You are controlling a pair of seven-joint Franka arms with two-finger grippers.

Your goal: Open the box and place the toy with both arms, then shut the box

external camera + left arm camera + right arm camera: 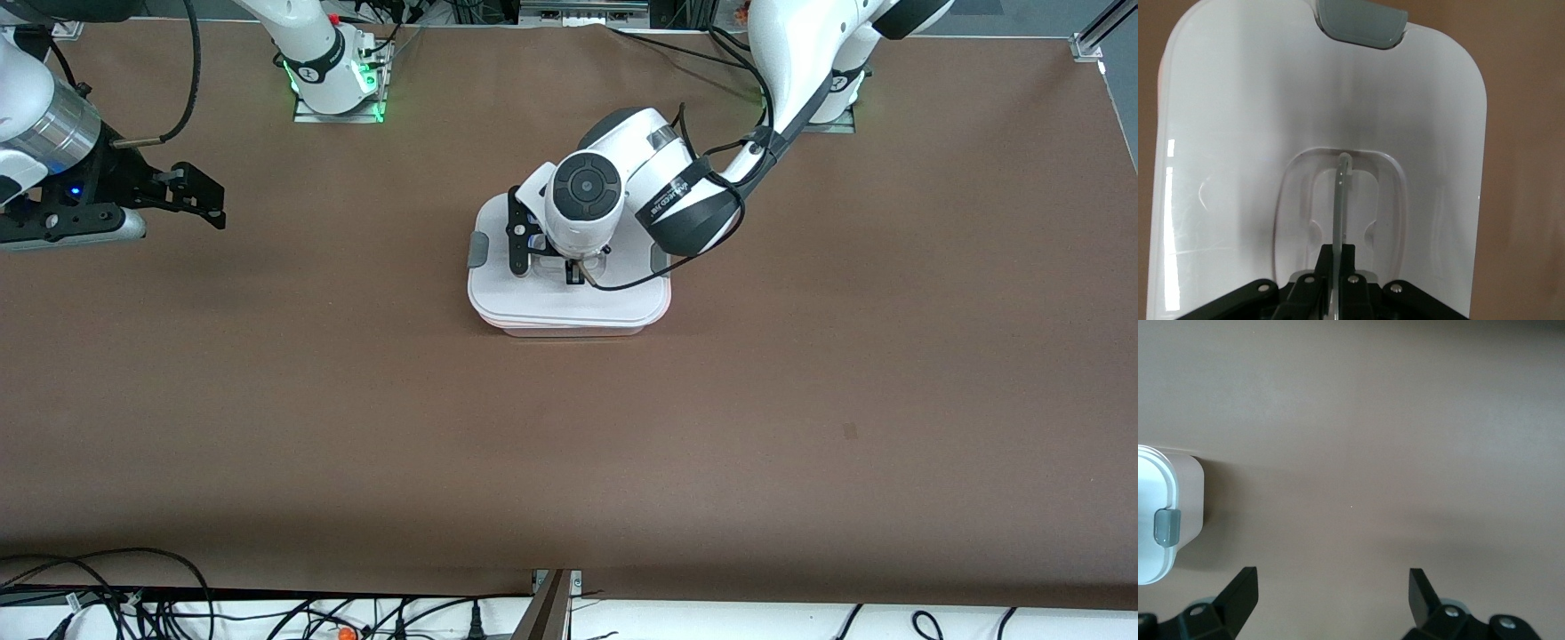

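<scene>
The brown table (800,400) spreads wide and bare on every side of the box (569,307), with the most open room nearer the front camera and toward each arm's end. Cables (133,596) lie along the table's edge nearest the front camera, well apart from the box.

The box sits in the middle of the table, nearer the arms' bases than that cable edge, with its white lid (1238,133) on. A grey clip (477,250) shows on the end of the box toward the right arm's end of the table. The toy cannot be seen in any view.

The left arm (782,71) reaches down over the box and covers much of the lid. The left gripper (576,271) is on top of the box, its fingers pressed together on the upright clear handle (1342,200) in the lid's recess.

The right gripper (1331,593) waits over bare table toward the right arm's end, well apart from the box, fingers spread wide and holding nothing.
</scene>
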